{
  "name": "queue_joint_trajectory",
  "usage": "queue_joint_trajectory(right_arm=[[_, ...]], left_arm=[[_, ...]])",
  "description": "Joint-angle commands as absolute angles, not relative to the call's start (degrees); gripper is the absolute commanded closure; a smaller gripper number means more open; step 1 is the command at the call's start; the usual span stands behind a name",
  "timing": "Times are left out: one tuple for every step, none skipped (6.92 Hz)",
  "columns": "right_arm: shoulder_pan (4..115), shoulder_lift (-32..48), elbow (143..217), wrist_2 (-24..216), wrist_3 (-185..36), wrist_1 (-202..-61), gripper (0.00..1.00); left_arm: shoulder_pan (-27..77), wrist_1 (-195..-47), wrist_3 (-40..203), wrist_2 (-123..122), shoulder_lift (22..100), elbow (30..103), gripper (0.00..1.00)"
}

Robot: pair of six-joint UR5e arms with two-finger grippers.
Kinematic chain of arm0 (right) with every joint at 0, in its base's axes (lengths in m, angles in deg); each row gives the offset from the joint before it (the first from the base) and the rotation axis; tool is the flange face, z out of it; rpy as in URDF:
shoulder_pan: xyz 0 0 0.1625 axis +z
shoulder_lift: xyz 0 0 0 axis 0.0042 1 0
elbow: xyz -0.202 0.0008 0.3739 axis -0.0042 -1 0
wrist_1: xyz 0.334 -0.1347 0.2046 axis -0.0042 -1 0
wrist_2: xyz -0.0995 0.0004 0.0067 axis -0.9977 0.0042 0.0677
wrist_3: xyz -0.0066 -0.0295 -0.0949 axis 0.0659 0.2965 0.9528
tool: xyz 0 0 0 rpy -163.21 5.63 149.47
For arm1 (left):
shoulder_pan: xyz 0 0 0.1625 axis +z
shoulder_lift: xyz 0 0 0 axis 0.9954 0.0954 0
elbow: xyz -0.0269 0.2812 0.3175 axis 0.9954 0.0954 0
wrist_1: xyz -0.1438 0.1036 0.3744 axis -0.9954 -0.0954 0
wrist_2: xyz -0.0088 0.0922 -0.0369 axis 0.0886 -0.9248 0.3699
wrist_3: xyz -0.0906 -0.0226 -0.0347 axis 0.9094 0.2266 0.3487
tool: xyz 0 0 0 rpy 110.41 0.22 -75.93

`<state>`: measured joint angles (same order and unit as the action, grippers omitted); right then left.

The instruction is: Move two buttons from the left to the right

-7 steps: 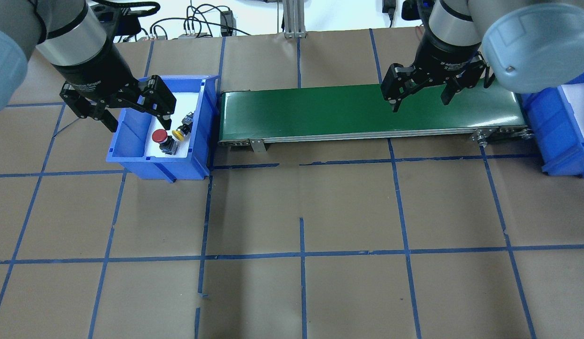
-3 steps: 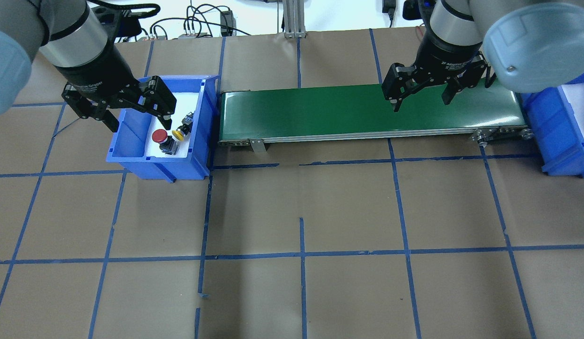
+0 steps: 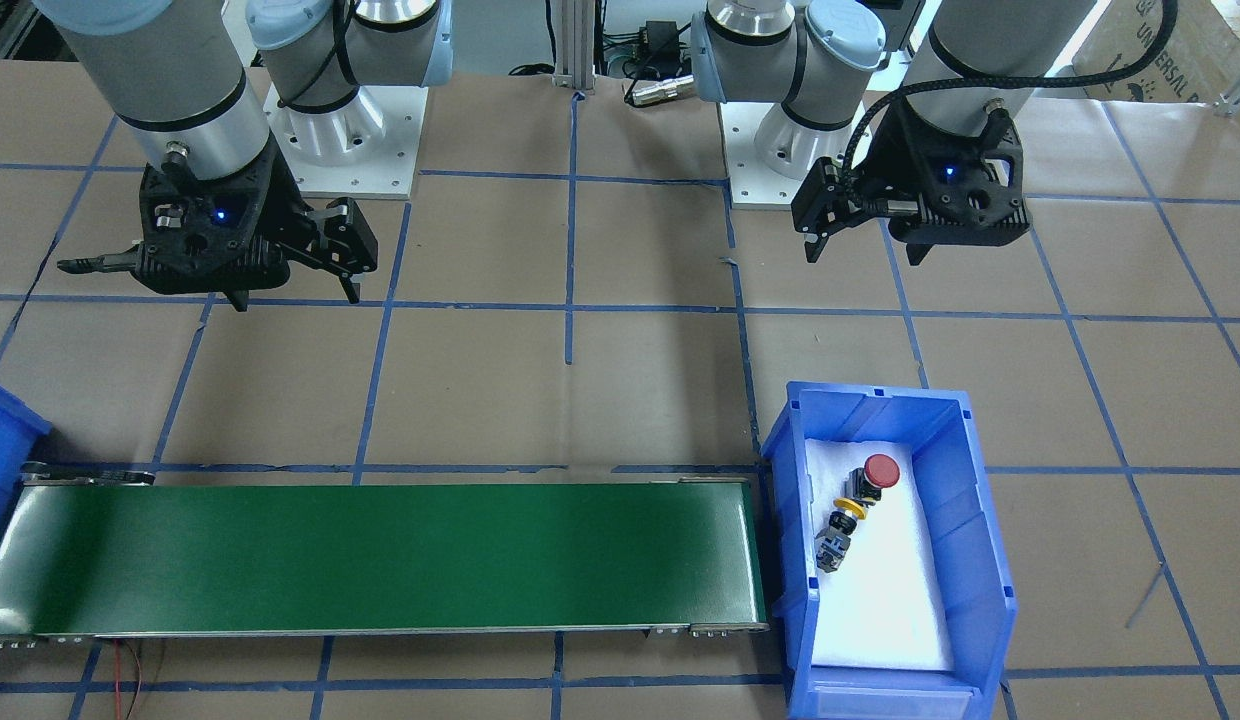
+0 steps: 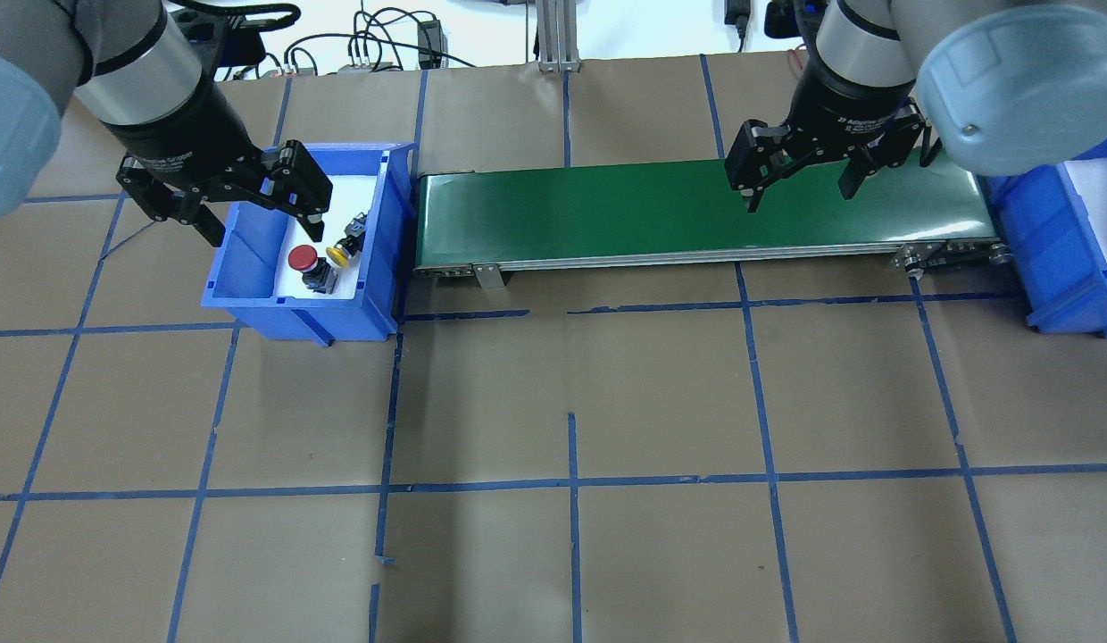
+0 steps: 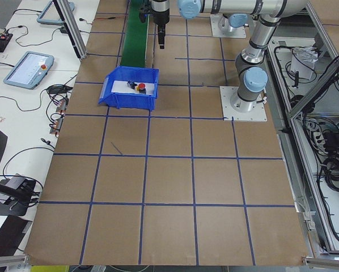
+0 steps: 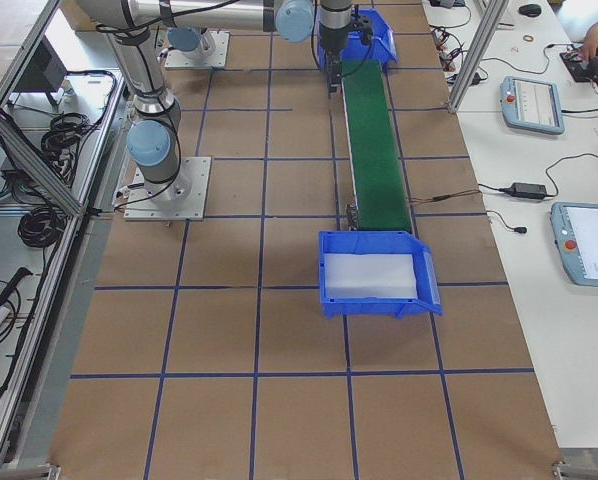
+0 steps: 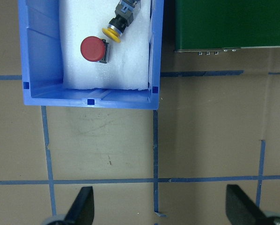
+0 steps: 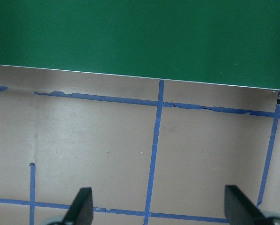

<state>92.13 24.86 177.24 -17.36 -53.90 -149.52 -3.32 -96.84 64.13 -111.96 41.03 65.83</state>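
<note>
**A:** Status?

**B:** I'm hovering my left end effector (image 4: 266,237) high by the blue bin (image 4: 286,317). Its fingers are spread wide and gripping nothing. My right end effector (image 4: 800,198) is hanging by the right-hand stretch of the belt (image 4: 607,214), also spread and empty.

**A:** Buttons?

**B:** Both are lying in that bin on the white liner. The red button (image 4: 302,258) is sitting on the side nearer my base. The yellow button (image 4: 339,254) is lying on its side just beside it, with its cap pointing at the red one's body. Nothing is riding the belt, and nothing is sitting in the right bin (image 6: 374,300).

**A:** Why the wide spread?

**B:** I'm reading it as pre-grasp, with enough room to straddle a cap on the way down. My left wrist view is showing the buttons ahead of my fingertips, not between them, so I'm judging I'm not lined up yet.

**A:** And the right arm?

**B:** Probably waiting. The belt is running across the bench (image 4: 571,402) from one bin to the other, so my guess is left arm loading, right arm unloading.

**A:** Risk?

**B:** The buttons are lying so close that clenching on one may nudge the other.
</note>
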Motion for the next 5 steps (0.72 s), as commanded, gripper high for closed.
queue_joint_trajectory(right_arm=[[92.00, 24.86, 177.28, -17.35, -53.90, -149.59, 0.00], [92.00, 24.86, 177.19, -17.44, -53.90, -149.51, 0.00], [92.00, 24.86, 177.28, -17.44, -53.90, -149.51, 0.00], [91.91, 24.86, 177.19, -17.53, -53.81, -149.51, 0.00], [91.91, 24.86, 177.19, -17.53, -53.90, -149.51, 0.00]], left_arm=[[-3.62, -96.83, 64.24, -112.31, 41.04, 65.94, 0.01], [-3.71, -96.75, 64.24, -112.14, 41.13, 66.03, 0.01], [-3.19, -96.74, 63.72, -112.05, 41.31, 66.20, 0.01], [-3.10, -94.48, 63.54, -112.05, 43.57, 65.95, 0.01], [-3.10, -91.59, 63.36, -112.39, 45.42, 65.77, 0.01]])
